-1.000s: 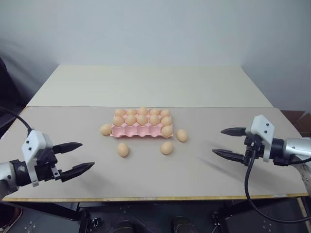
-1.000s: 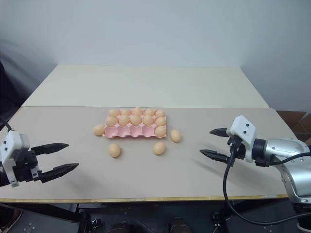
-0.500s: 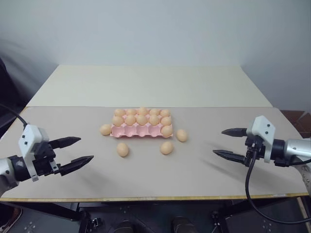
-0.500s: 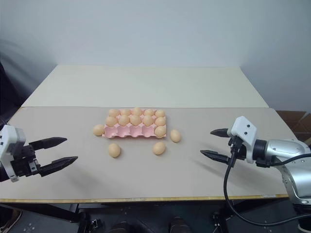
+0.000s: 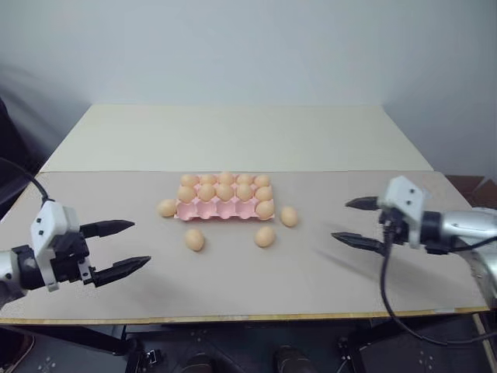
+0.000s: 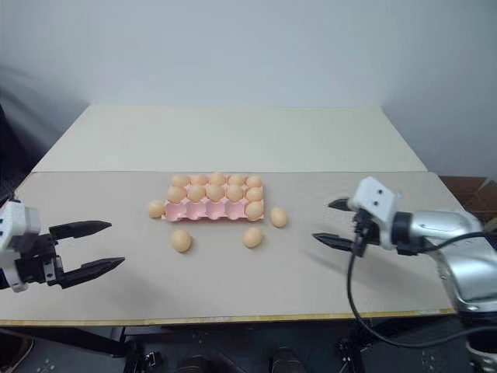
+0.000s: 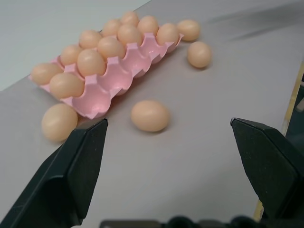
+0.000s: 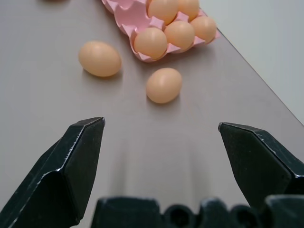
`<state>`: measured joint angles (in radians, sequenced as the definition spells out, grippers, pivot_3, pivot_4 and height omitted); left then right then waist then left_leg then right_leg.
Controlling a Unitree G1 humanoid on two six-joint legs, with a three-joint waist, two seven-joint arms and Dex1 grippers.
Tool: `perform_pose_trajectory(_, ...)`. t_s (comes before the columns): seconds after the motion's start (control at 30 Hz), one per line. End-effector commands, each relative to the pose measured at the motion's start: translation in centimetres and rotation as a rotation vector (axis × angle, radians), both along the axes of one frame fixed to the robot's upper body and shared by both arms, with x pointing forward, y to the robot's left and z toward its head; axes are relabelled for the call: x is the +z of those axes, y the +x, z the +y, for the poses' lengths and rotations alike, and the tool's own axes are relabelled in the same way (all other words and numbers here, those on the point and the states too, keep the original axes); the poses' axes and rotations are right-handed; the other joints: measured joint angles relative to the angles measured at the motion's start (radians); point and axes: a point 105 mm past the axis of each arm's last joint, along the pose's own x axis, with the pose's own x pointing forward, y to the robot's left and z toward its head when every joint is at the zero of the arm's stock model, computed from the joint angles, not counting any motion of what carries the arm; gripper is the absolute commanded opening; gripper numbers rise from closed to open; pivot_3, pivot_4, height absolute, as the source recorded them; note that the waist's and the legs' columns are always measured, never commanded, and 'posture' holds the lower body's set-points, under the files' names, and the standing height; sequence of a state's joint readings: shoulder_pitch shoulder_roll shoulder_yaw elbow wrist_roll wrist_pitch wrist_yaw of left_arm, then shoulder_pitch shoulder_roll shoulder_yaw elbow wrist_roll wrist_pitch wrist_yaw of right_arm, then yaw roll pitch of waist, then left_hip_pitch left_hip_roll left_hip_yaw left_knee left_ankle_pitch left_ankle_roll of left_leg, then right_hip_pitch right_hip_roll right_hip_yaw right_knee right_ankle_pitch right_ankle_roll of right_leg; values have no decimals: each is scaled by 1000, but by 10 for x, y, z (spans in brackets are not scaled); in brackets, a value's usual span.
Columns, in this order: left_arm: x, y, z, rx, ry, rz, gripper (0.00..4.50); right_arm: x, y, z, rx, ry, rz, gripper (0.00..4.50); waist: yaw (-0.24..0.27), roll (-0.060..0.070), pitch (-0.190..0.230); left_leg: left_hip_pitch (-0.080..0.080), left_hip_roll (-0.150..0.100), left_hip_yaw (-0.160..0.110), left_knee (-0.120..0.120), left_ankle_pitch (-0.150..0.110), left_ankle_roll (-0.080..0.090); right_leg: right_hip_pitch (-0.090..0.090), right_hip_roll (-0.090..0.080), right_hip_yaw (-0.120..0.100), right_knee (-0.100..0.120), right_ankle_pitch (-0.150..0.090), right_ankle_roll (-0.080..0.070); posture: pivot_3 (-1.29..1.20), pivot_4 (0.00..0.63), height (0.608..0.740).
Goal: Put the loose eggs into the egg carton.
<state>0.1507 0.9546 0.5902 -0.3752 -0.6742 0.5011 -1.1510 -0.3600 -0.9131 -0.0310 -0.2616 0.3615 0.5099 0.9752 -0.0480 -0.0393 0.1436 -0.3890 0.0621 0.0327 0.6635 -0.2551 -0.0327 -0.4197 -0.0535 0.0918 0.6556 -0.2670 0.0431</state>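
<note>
The pink egg carton point(image 5: 220, 210) lies mid-table, its two far rows full of eggs and one egg point(image 5: 265, 209) in the near row's right end cup. Several loose eggs lie around it: one off its left end point(image 5: 167, 207), two in front point(image 5: 194, 240) point(image 5: 265, 236), and one to the right point(image 5: 290, 217). My left gripper point(image 5: 140, 244) hovers open and empty over the near left of the table. My right gripper point(image 5: 341, 220) is open and empty, right of the eggs. In the right wrist view two loose eggs point(image 8: 164, 85) point(image 8: 99, 58) lie ahead of the fingers point(image 8: 76, 161).
The grey table surface point(image 5: 248, 287) has a pale, bare board point(image 5: 233, 136) behind it, ending at a white wall. The front table edge point(image 5: 248, 317) runs just below both grippers. A black cable point(image 5: 386, 287) hangs from the right wrist.
My right gripper has shifted left, closer to the eggs, still open. The left gripper has stayed about where it was. The eggs and carton have not moved.
</note>
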Motion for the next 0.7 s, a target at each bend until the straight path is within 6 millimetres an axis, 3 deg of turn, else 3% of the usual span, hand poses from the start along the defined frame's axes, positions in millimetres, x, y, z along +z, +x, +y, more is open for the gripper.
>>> perform_pose_trajectory(0.03,3,2,-7,-40,-7,-10,4500,-3,22,16,-28,-54,-52,4471,1,0,0,0,0,0,0,0,0,-1,0,0,0,0,0,0,150,740)
perform_pose_trajectory(0.17,2,3,-11,-55,-13,-5,4500,-13,49,36,-57,-53,-57,4471,3,0,0,-1,0,0,0,0,0,-1,0,0,0,0,0,0,150,740)
perform_pose_trajectory(0.33,1,6,-13,-45,-19,2,4500,-22,64,59,-27,-37,-51,4471,9,0,0,-3,0,0,0,0,0,-2,0,-1,0,0,0,0,150,740)
perform_pose_trajectory(0.5,2,5,-15,-44,-23,-5,4500,-42,74,59,-44,-107,-49,4471,8,0,0,-2,0,0,0,0,0,-2,0,-1,0,0,0,0,150,740)
perform_pose_trajectory(0.6,2,4,-13,-37,-18,-4,4500,-47,80,55,-53,-124,-64,3930,6,0,0,-2,0,0,0,0,0,-2,0,-1,0,0,0,0,150,740)
perform_pose_trajectory(0.7,2,3,-13,-37,-14,-6,4500,-47,82,56,-51,-106,-64,2923,2,0,0,-2,0,0,0,0,0,-2,0,-1,1,0,0,0,150,740)
